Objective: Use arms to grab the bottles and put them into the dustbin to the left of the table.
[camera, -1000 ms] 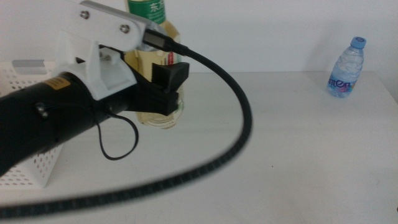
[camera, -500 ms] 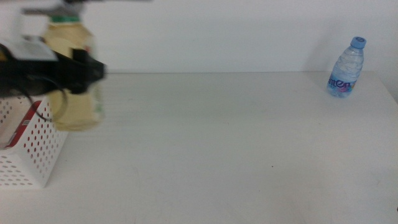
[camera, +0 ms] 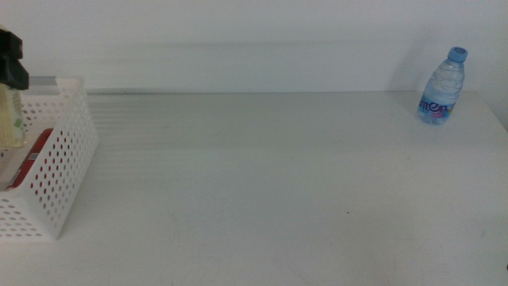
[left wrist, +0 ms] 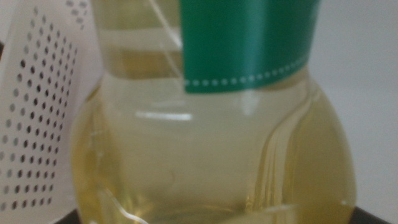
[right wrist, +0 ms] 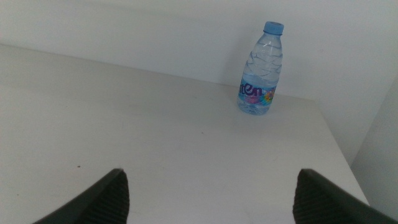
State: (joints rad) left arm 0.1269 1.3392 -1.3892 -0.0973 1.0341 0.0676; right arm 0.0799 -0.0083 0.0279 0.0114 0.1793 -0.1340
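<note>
— Where is the yellow bottle (left wrist: 211, 130) seen?
— It is held close against the left gripper (camera: 11, 63) at the table's (camera: 262, 183) far left edge, over the white basket (camera: 59, 171); the jaws are clamped on it, and only a sliver of it is seen in the middle view.
— How is it described?
— Clear walls, pale yellow liquid and a green band (left wrist: 245, 43) are shown.
— What is held in the basket?
— A red can (camera: 30, 155) is glimpsed through the open top.
— And the right gripper (right wrist: 208, 193)?
— Its jaws are spread wide above bare tabletop; the blue-capped water bottle (right wrist: 260, 70) is left upright near the far right corner, well apart from them
</note>
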